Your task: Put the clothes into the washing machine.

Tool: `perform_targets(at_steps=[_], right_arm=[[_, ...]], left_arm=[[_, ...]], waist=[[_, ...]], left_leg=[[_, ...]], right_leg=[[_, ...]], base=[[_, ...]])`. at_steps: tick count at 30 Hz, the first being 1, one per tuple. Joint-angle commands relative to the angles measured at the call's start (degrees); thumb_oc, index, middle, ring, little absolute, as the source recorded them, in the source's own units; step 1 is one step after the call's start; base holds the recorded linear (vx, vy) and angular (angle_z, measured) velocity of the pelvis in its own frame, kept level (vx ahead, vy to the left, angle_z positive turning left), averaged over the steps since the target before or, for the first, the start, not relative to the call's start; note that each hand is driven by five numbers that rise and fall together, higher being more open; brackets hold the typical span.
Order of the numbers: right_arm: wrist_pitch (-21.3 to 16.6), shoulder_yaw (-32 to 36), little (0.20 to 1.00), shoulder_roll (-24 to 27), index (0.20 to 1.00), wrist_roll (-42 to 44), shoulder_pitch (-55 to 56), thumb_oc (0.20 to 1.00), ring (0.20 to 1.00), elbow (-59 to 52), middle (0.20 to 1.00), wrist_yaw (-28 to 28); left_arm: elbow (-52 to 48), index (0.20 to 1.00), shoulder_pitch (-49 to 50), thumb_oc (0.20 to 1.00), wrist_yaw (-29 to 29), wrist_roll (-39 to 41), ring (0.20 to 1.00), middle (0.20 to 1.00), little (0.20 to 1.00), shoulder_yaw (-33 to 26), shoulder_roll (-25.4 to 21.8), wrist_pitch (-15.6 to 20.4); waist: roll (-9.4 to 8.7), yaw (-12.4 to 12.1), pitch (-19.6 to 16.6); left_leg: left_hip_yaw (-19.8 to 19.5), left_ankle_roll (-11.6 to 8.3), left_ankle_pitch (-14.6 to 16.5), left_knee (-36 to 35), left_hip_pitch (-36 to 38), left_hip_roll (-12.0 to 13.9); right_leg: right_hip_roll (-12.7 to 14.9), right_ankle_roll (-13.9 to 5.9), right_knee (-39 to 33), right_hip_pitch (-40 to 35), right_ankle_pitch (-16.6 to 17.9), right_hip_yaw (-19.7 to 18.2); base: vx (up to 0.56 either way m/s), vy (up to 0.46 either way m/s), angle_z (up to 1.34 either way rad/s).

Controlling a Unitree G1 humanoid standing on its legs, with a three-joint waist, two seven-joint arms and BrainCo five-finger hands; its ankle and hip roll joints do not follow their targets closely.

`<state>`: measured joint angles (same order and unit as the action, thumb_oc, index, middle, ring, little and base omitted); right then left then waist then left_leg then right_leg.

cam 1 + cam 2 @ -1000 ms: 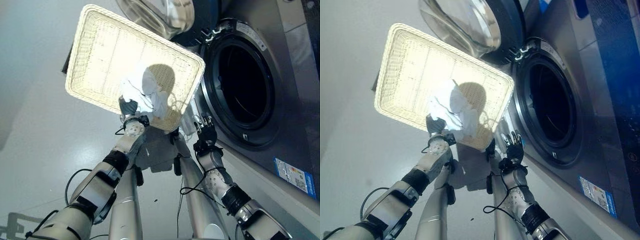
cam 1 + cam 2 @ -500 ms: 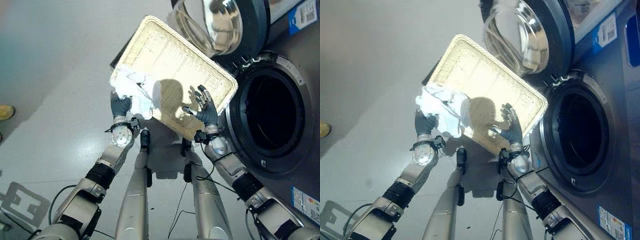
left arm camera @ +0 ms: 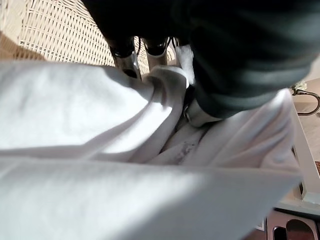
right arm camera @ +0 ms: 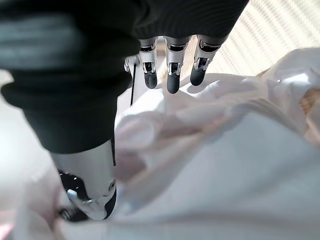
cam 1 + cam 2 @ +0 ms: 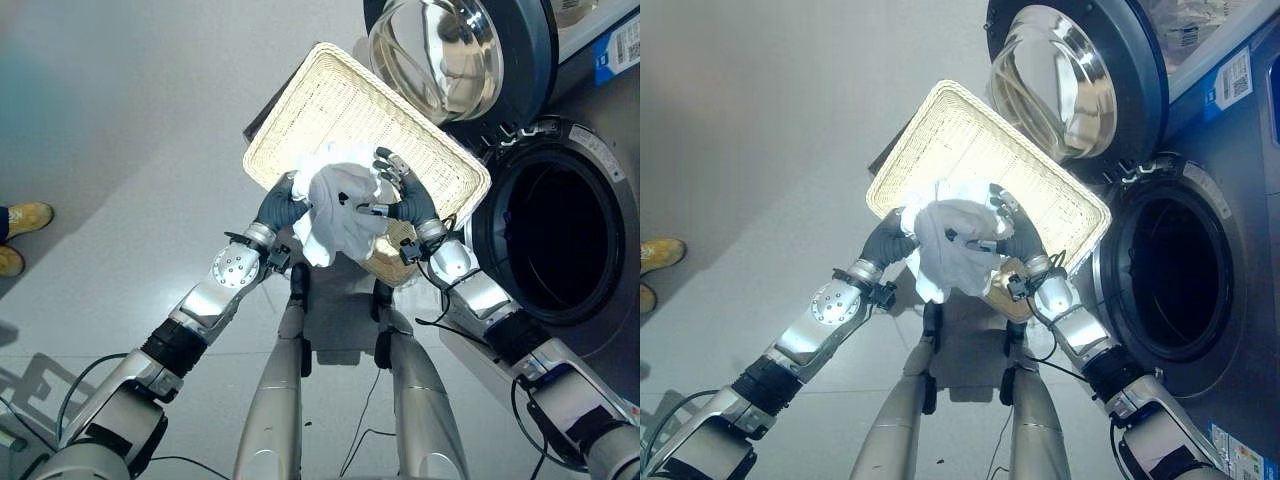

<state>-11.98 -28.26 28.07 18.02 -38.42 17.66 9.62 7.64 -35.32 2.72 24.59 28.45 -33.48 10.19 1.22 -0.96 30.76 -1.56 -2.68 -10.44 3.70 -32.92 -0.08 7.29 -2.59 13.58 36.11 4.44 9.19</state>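
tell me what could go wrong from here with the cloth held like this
The white cloth is bunched between the left hand and right hand, with a loose end hanging below; it could slip or drop to the floor on the way to the washing machine drum. It sits just over the wicker basket, so it might snag the rim. The open door stands close to the swing path.

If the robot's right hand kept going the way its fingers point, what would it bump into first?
The white cloth, which the right hand already touches. Its fingers lie on the bundle, with the wicker basket beyond it. The left hand grips the cloth's other side.
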Motion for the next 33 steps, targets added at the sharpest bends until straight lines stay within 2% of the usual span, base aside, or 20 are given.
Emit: perform_targets(at_steps=[1, 5, 7, 8, 10, 11, 13, 15, 20, 23, 28, 29, 30, 33], right_arm=[[1.04, -1.64, 1.000, 2.93, 1.000, -4.62, -2.03, 1.000, 1.000, -5.65, 1.000, -0.50], [4.86, -3.89, 1.000, 4.04, 1.000, -4.57, -3.35, 1.000, 1.000, -4.72, 1.000, -4.20], [7.36, -5.17, 1.000, 4.61, 1.000, -3.87, -3.89, 1.000, 1.000, -3.94, 1.000, -8.40], [10.16, -6.85, 1.000, 5.41, 1.000, -0.10, -4.40, 1.000, 1.000, -3.63, 1.000, -13.52], [11.91, -7.74, 1.000, 5.94, 1.000, 1.41, -4.64, 1.000, 1.000, -3.40, 1.000, -17.05], [14.06, -9.18, 1.000, 6.75, 1.000, 3.45, -5.28, 1.000, 1.000, -3.14, 1.000, -21.40], [15.94, -11.38, 1.000, 7.80, 1.000, 5.75, -6.07, 1.000, 1.000, -3.12, 1.000, -26.05], [16.88, -12.58, 1.000, 8.29, 1.000, 7.02, -6.66, 1.000, 1.000, -3.12, 1.000, -29.38], [15.50, -14.76, 1.000, 8.05, 1.000, 11.09, -7.20, 1.000, 1.000, -3.09, 1.000, -31.56], [15.24, -14.71, 1.000, 6.32, 1.000, 21.29, -6.26, 1.000, 1.000, -4.70, 1.000, -33.08], [13.84, -12.79, 1.000, 2.72, 1.000, 33.20, -3.58, 1.000, 1.000, -5.29, 1.000, -34.97], [12.34, -12.12, 0.545, 1.32, 0.545, 37.67, -2.38, 0.545, 0.545, -5.28, 0.545, -35.37], [12.26, -11.81, 0.200, 0.68, 0.200, 40.11, -1.91, 0.200, 0.200, -5.26, 0.200, -35.55], [12.07, -10.27, 0.200, -2.80, 0.200, 45.33, 1.14, 0.200, 0.200, -4.67, 0.200, -38.22]], left_arm=[[-7.49, 0.200, -2.82, 0.200, -5.73, 4.43, 0.200, 0.200, 0.200, 0.14, 0.93, 2.18], [-9.03, 0.200, -3.36, 0.200, -8.34, 5.44, 0.200, 0.200, 0.200, 1.32, 0.51, 2.06], [-9.66, 0.200, -3.75, 0.200, -9.43, 5.32, 0.200, 0.200, 0.200, 1.69, 0.28, 2.11], [-10.48, 0.200, -4.22, 0.200, -10.18, 5.39, 0.200, 0.200, 0.200, 2.05, -0.28, 2.02], [-10.85, 0.200, -4.47, 0.200, -10.54, 5.52, 0.200, 0.200, 0.200, 2.37, -0.70, 2.16], [-11.25, 0.200, -5.13, 0.200, -10.99, 5.71, 0.200, 0.200, 0.200, 3.02, -1.20, 2.23], [-12.16, 0.200, -6.24, 0.200, -11.71, 6.74, 0.200, 0.200, 0.200, 4.21, -1.80, 1.52], [-12.45, 0.200, -6.81, 0.200, -12.75, 7.97, 0.200, 0.200, 0.200, 4.88, -2.06, 1.35], [-13.25, 0.200, -7.35, 0.200, -13.53, 9.54, 0.200, 0.200, 0.200, 7.01, -1.89, 0.84], [-12.87, 0.200, -7.84, 0.200, -12.42, 9.44, 0.200, 0.200, 0.200, 9.15, -1.62, 0.07], [-11.35, 0.200, -7.59, 0.200, -11.75, 10.53, 0.200, 0.200, 0.200, 10.04, -0.44, -0.87], [-10.45, 0.200, -7.40, 0.200, -11.58, 11.20, 0.200, 0.200, 0.200, 10.32, -0.02, -0.84], [-10.18, 0.200, -7.29, 0.200, -11.40, 11.78, 0.200, 0.200, 0.200, 10.45, 0.14, -0.87], [-8.88, 0.200, -5.65, 0.200, -11.43, 12.75, 0.200, 0.200, 0.200, 9.93, 1.91, -0.83]], waist=[[3.09, -0.03, -0.97], [3.12, -0.16, -0.97], [3.05, -0.30, -0.97], [2.93, -0.49, -0.97], [2.84, -0.57, -0.97], [2.72, -0.74, -0.97], [2.46, -0.89, -0.97], [2.35, -0.95, -0.97], [2.54, -1.02, -0.97], [2.66, -0.75, -0.97], [2.65, -0.26, -0.97], [2.65, -0.08, -0.97], [2.66, 0.00, -0.97], [2.78, 0.40, -0.97]], left_leg=[[5.59, 2.12, 5.44, 1.20, 1.33, -4.25], [5.89, 2.18, 5.49, 1.01, 1.33, -4.21], [5.98, 2.18, 5.49, 0.81, 1.42, -4.22], [5.99, 2.13, 5.41, 0.67, 1.48, -4.25], [5.94, 2.11, 5.38, 0.59, 1.60, -4.30], [5.86, 2.10, 5.26, 0.49, 1.68, -4.42], [5.82, 2.00, 5.17, 0.63, 1.51, -4.38], [5.67, 2.04, 5.10, 0.65, 1.44, -4.52], [5.54, 2.14, 5.10, 0.86, 1.02, -4.74], [5.34, 2.25, 5.05, 0.95, 0.63, -4.99], [5.67, 2.23, 5.01, 0.77, 0.25, -5.16], [5.79, 2.24, 4.95, 0.58, 0.21, -5.17], [5.83, 2.24, 4.93, 0.54, 0.17, -5.19], [5.95, 2.20, 4.91, 0.12, 0.02, -5.26]], right_leg=[[-2.19, -3.03, -2.41, -1.92, -1.28, 2.44], [-1.93, -3.12, -2.83, -1.98, -1.06, 2.69], [-1.79, -3.17, -3.16, -2.10, -0.91, 2.94], [-1.67, -3.20, -3.52, -2.26, -0.72, 3.21], [-1.63, -3.20, -3.71, -2.40, -0.65, 3.33], [-1.60, -3.19, -3.95, -2.60, -0.50, 3.54], [-1.42, -3.25, -4.12, -2.65, -0.33, 3.83], [-1.50, -3.17, -4.30, -2.66, -0.19, 3.88], [-1.47, -3.08, -4.54, -2.33, 0.02, 3.69], [-1.59, -3.04, -4.89, -1.95, 0.38, 3.19], [-1.62, -3.10, -6.04, -1.69, 1.07, 2.79], [-1.62, -3.15, -6.41, -1.64, 1.29, 2.64], [-1.65, -3.15, -6.53, -1.60, 1.38, 2.57], [-1.76, -3.22, -7.28, -1.32, 1.81, 2.19]], base=[[-0.01, 0.018, 0.03], [0.00, 0.000, 0.00], [0.00, 0.000, 0.00], [0.00, 0.000, 0.00], [0.00, 0.000, 0.00], [0.00, 0.000, 0.00], [0.00, -0.047, 0.06], [0.00, -0.035, 0.09], [0.00, -0.006, 0.02], [0.00, 0.000, 0.00], [0.00, 0.001, -0.01], [0.00, 0.004, -0.04], [0.00, 0.011, -0.03], [0.00, 0.013, -0.06]])
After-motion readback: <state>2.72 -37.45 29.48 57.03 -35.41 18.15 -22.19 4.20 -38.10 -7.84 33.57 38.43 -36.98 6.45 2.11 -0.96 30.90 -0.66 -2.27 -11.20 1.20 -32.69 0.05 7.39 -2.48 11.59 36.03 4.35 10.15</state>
